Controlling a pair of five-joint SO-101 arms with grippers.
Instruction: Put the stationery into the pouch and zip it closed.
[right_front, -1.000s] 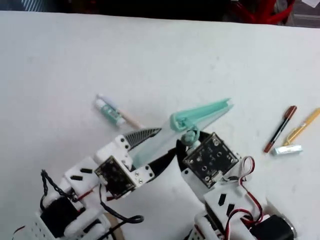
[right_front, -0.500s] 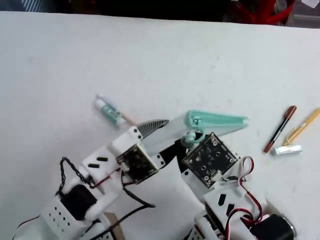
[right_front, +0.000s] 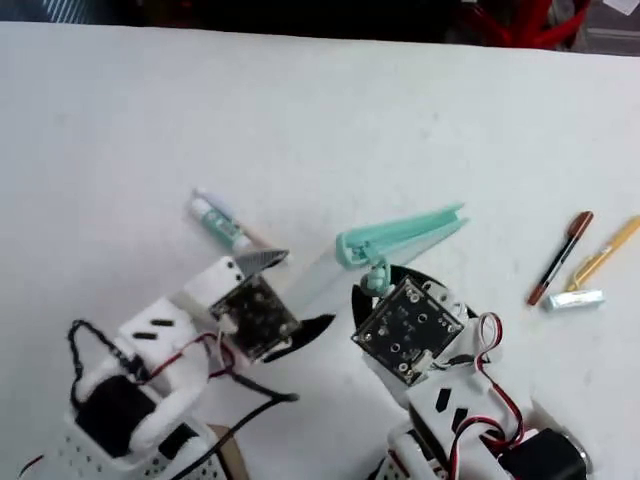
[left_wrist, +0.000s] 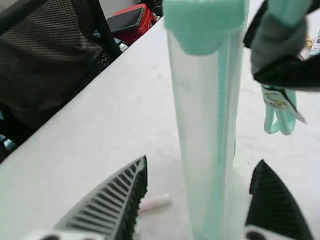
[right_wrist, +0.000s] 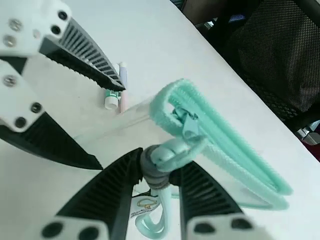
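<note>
Fingers (right_wrist: 117, 187) of your right gripper (right_wrist: 159, 167) are clenched on the zip pull (right_wrist: 172, 148), a mint cord attached to the slider at the mint-edged end of the pouch (right_front: 400, 233). Your left gripper (left_wrist: 201, 167) is released: its ribbed fingers (left_wrist: 122, 197) stand apart, one on each side of the pouch's clear body. Whether either finger touches the pouch cannot be told. On the table (right_front: 400, 110), a small tube (right_front: 220, 222) lies just beside the left gripper. A brown pen (right_front: 562, 257), a yellow pen (right_front: 606, 251) and a small white piece (right_front: 575, 298) lie well apart from the pouch, on the right arm's side.
</note>
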